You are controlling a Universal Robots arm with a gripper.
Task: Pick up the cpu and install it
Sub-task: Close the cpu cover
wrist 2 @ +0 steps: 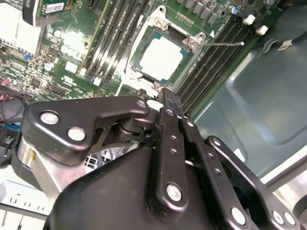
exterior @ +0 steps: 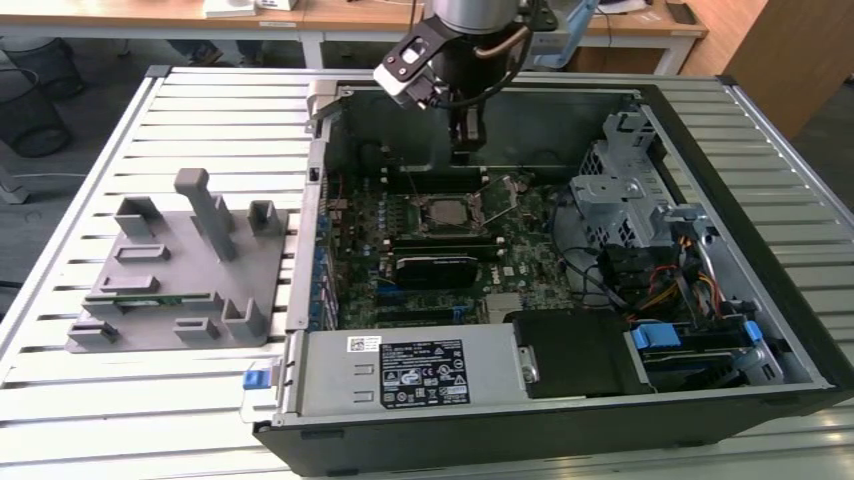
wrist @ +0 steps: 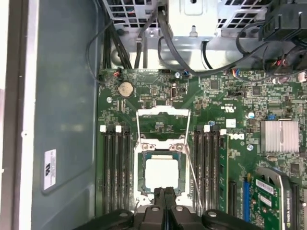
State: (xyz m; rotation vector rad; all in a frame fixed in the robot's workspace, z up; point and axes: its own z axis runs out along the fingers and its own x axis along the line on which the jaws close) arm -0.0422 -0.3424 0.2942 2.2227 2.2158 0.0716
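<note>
The cpu [wrist: 160,173] sits in the motherboard socket [wrist: 160,154] (load plate [wrist: 163,125] flipped open); the end effector [wrist: 164,191] hovers near it, 2 fingers [wrist 2: 169,115] pressed together, empty.

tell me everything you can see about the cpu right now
The cpu is a small flat square chip with a pale silver-grey metal top and a thin green edge. It lies flat in the motherboard socket, whose metal frame is swung open, so its top is bare. The socket alone touches it; the hand, shut and empty, hangs above it, apart.
</note>
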